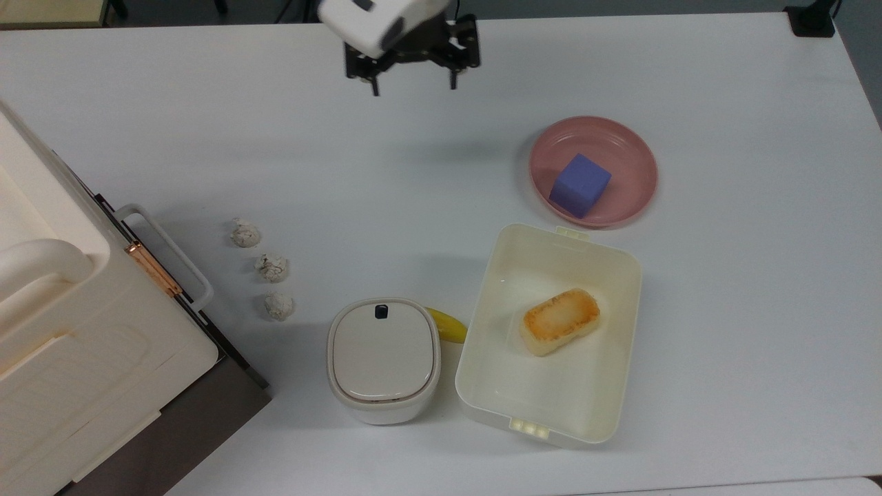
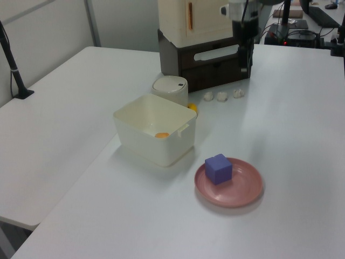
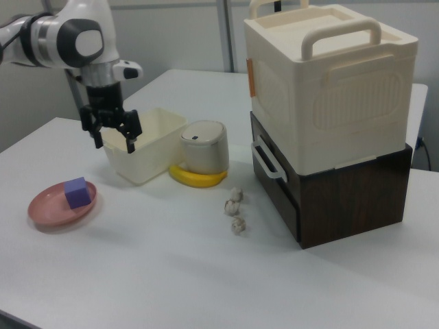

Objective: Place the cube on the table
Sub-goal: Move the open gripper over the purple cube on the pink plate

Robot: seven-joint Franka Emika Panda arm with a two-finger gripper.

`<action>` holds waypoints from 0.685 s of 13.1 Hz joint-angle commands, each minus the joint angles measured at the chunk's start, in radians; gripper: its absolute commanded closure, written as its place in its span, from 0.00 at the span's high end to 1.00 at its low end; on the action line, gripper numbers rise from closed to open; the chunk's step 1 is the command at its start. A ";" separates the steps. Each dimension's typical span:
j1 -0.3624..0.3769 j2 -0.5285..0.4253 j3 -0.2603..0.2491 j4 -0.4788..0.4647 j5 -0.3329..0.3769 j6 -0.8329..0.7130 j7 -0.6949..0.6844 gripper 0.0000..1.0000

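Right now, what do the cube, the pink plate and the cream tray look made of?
The cube: matte purple-blue, plain faces without glare; looks like foam or painted wood, cannot tell which.
The pink plate: smooth with a soft sheen and a moulded raised rim; probably plastic, possibly glazed ceramic.
The cream tray: thin walls, rounded corners and moulded clip tabs; likely plastic, slightly glossy.

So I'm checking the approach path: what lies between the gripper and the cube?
In the top view, bare table lies between the open gripper and the cube, then the near rim of the pink plate the cube sits on.
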 commanded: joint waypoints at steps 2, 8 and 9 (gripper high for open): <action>0.180 0.065 -0.060 -0.053 0.024 0.143 -0.025 1.00; 0.292 0.176 -0.052 -0.048 0.007 0.213 -0.345 1.00; 0.297 0.191 -0.048 -0.048 0.004 0.216 -0.364 1.00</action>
